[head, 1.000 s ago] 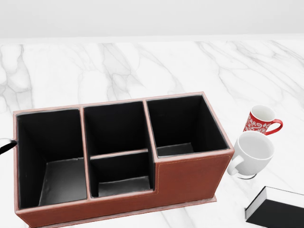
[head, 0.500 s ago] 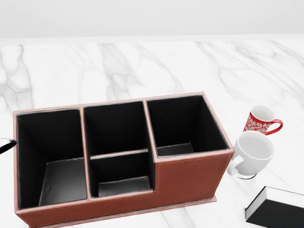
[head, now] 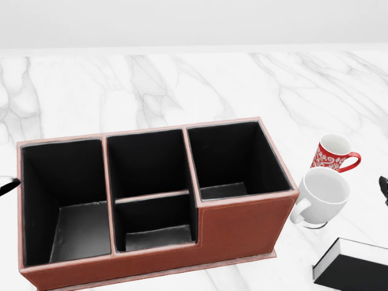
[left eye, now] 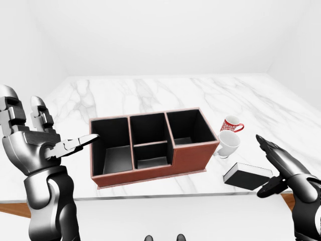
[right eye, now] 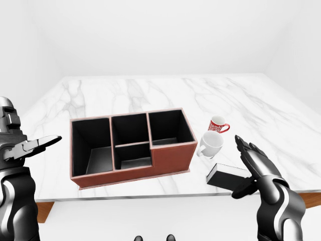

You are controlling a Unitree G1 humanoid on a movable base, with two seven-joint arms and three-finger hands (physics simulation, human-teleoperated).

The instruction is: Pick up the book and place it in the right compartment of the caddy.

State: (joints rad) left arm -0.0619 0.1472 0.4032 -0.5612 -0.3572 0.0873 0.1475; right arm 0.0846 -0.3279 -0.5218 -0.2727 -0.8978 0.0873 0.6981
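The black book (head: 353,270) with white page edges lies flat on the marble counter (head: 182,85), right of the caddy, at the head view's bottom right. The red-brown caddy (head: 242,225) has black compartments; its right compartment (head: 233,159) holds nothing. My right hand (right eye: 245,166) is open, its fingers spread just above the book's right end (right eye: 223,175), not touching it that I can tell. One fingertip (head: 383,184) shows at the head view's right edge. My left hand (left eye: 50,136) is open, raised left of the caddy.
A white mug (head: 325,193) stands against the caddy's right end, and a red patterned mug (head: 332,153) just beyond it; both are close above the book. The counter's near edge (left eye: 165,197) runs just below the caddy and the book.
A fingertip of my right hand has come into the head view at its right edge. The caddy, mugs and book have not moved.
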